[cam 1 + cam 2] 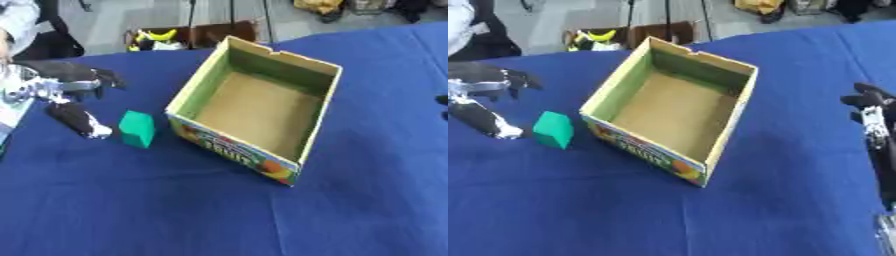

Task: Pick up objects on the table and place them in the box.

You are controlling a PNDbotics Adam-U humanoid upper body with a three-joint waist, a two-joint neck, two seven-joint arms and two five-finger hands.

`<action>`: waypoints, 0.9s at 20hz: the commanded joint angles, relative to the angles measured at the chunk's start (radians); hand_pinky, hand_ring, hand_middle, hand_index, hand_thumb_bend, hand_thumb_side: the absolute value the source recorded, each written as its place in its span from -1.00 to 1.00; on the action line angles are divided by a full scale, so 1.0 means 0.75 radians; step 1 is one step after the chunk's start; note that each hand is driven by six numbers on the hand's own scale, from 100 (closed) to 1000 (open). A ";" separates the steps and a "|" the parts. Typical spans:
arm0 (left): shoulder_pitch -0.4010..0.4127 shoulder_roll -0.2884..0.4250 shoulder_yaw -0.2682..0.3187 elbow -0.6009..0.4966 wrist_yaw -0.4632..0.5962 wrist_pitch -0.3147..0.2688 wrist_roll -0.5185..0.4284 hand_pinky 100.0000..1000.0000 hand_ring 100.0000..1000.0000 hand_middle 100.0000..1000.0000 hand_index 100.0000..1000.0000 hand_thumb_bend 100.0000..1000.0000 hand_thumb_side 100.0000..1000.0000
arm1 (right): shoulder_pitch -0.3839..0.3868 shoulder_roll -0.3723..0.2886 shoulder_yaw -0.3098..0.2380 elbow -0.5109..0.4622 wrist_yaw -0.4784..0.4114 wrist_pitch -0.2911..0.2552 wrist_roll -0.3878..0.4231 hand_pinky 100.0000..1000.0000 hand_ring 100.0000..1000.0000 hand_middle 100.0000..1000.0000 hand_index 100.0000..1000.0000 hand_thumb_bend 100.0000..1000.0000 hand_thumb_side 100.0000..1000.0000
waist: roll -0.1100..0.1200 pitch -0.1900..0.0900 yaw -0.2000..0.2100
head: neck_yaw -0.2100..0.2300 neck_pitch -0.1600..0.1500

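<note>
Right, your cardboard box [256, 107] sits open-topped on the blue counter [175, 210], printed fruit label on its near wall, and only bare brown floor shows inside it. Your left robot hand [61, 87] hangs at the left edge, thumb and fingers spread apart, gripping nothing. Just beside its lower fingertip, toward the box, stands the green block [137, 129], apart from the box wall. Your right robot hand [872, 112] shows at the right edge, well clear of the box, fingers straight and relaxed, its arm cut off by the frame.
</note>
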 commanded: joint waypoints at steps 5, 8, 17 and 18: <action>-0.059 0.027 -0.056 0.075 0.022 -0.009 -0.007 0.02 0.45 0.98 1.00 -0.26 -0.06 | -0.011 -0.033 0.003 -0.013 -0.005 -0.004 0.008 0.67 0.71 0.32 0.70 -1.00 0.84 | 0.002 -0.033 -0.015 | 0.019 -0.004; -0.068 0.017 -0.071 0.117 0.025 -0.011 -0.007 -0.01 0.41 0.97 1.00 -0.29 -0.08 | -0.012 -0.034 0.001 -0.013 -0.005 -0.004 0.006 0.67 0.71 0.32 0.70 -1.00 0.84 | 0.007 -0.029 -0.023 | 0.023 -0.004; -0.082 -0.008 -0.103 0.252 -0.024 -0.008 -0.007 -0.10 0.33 0.98 1.00 -0.44 -0.10 | -0.015 -0.033 0.001 -0.017 -0.007 -0.005 0.001 0.67 0.70 0.30 0.69 -1.00 0.83 | 0.021 -0.023 -0.040 | 0.038 -0.010; -0.082 -0.010 -0.104 0.268 -0.036 -0.008 -0.007 -0.13 0.31 0.98 1.00 -0.45 -0.10 | -0.015 -0.033 0.000 -0.018 -0.007 -0.006 0.000 0.67 0.70 0.30 0.69 -1.00 0.83 | 0.022 -0.023 -0.041 | 0.039 -0.010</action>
